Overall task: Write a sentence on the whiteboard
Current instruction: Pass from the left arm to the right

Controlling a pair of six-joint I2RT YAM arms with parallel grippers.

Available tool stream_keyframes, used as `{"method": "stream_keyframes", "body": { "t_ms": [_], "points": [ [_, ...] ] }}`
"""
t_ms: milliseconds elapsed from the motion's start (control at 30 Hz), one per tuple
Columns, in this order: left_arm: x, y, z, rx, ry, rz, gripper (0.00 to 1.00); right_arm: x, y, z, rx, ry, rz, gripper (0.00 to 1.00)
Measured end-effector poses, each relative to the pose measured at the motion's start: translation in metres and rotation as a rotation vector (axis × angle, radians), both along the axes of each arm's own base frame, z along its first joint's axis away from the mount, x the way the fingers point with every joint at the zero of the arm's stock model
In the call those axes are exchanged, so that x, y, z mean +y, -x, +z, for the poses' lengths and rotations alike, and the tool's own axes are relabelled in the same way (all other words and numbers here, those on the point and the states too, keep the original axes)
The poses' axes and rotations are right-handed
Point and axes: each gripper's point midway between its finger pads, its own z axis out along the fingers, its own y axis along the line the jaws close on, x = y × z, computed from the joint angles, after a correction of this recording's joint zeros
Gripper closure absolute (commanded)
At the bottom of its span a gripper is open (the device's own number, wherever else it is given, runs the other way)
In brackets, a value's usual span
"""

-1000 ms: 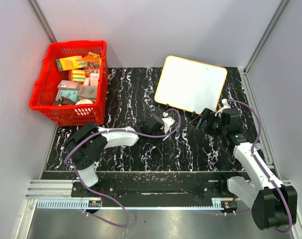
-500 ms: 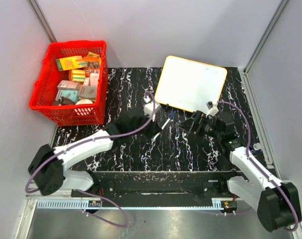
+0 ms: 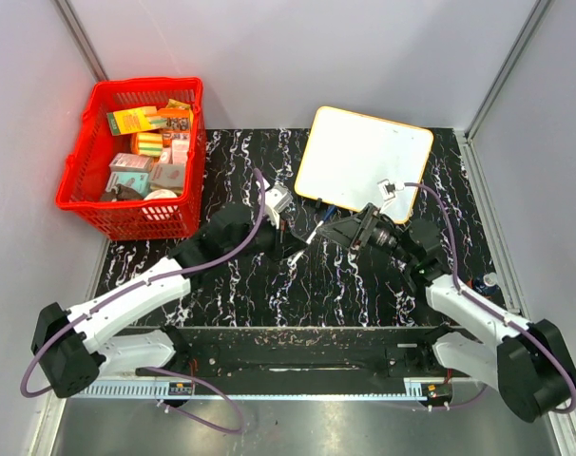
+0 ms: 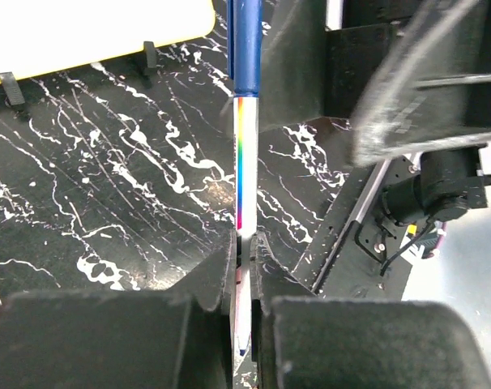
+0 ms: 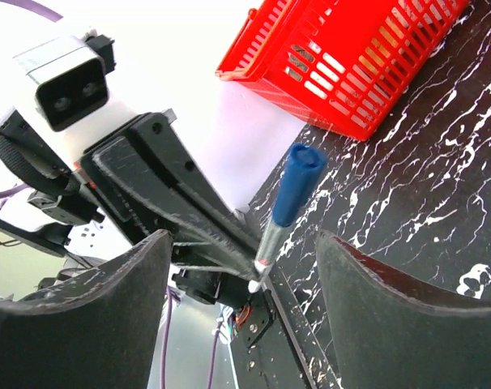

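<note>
**Marker held up between two grippers, near the whiteboard**

The whiteboard [image 3: 364,160] lies flat on the far right part of the table [image 3: 364,285], turned so that one corner points toward the arms. Its thin orange-yellow rim shows all the way round. From my overhead view its face reads as plain white.

Just in front of the board's near edge, I have the marker [image 4: 245,162], a white barrel with a rainbow stripe and a blue cap [image 5: 298,182]. The left gripper [image 4: 245,251] pinches the lower end of the barrel, its fingers pressed against it from both sides, so that the capped end points away toward the other arm.

The right gripper [image 5: 243,236] faces it from the opposite side. Its fingers [image 5: 91,316] are spread wide, and the blue cap stands in the gap between them. In my right wrist view, space shows on either side of the cap. I cannot tell from the left wrist view whether one finger brushes it.

The red basket [image 3: 126,220], filled with small boxes, sits at the far left of the table, well apart from the board and both grippers.
</note>
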Motion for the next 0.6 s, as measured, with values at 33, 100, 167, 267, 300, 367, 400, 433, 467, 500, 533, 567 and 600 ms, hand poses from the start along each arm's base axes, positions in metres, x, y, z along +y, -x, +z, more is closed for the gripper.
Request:
{"method": "stream_keyframes", "body": {
  "t_ms": [33, 100, 167, 267, 300, 367, 400, 433, 467, 500, 533, 567, 600],
  "points": [
    [0.0, 0.002, 0.002, 0.0, 0.007, -0.006, 1.0, 0.002, -0.001, 0.001, 0.0, -0.007, 0.003, 0.28],
    [0.0, 0.005, 0.007, -0.003, 0.02, -0.019, 1.0, 0.004, -0.004, 0.0, 0.006, -0.019, 0.007, 0.34],
    [0.0, 0.008, 0.011, -0.002, 0.03, -0.033, 1.0, 0.007, -0.007, -0.002, 0.02, -0.031, 0.013, 0.43],
    [-0.002, 0.011, 0.014, 0.002, 0.04, -0.052, 1.0, 0.013, -0.009, -0.005, 0.037, -0.049, 0.032, 1.0],
    [-0.003, 0.012, 0.015, 0.002, 0.043, -0.057, 1.0, 0.016, -0.009, -0.004, 0.035, -0.053, 0.041, 1.0],
    [-0.002, 0.013, 0.014, 0.012, 0.04, -0.059, 1.0, 0.023, -0.006, 0.0, 0.032, -0.067, 0.07, 1.0],
    [-0.002, 0.012, 0.014, 0.013, 0.04, -0.055, 1.0, 0.025, -0.007, -0.001, 0.029, -0.069, 0.073, 1.0],
    [-0.001, 0.012, 0.015, 0.013, 0.041, -0.053, 0.89, 0.025, -0.009, 0.0, 0.028, -0.074, 0.072, 1.0],
    [-0.001, 0.011, 0.015, 0.016, 0.039, -0.051, 0.53, 0.025, -0.009, 0.0, 0.025, -0.074, 0.07, 1.0],
    [-0.001, 0.011, 0.015, 0.016, 0.039, -0.049, 0.36, 0.025, -0.009, 0.0, 0.024, -0.073, 0.068, 1.0],
    [0.0, 0.011, 0.015, 0.01, 0.038, -0.051, 0.27, 0.025, -0.009, 0.001, 0.019, -0.072, 0.065, 1.0],
    [-0.001, 0.012, 0.016, 0.014, 0.043, -0.052, 0.15, 0.024, -0.009, 0.002, 0.017, -0.07, 0.058, 1.0],
    [0.0, 0.013, 0.016, 0.014, 0.042, -0.054, 0.14, 0.023, -0.008, 0.003, 0.013, -0.066, 0.048, 1.0]
  ]
}}
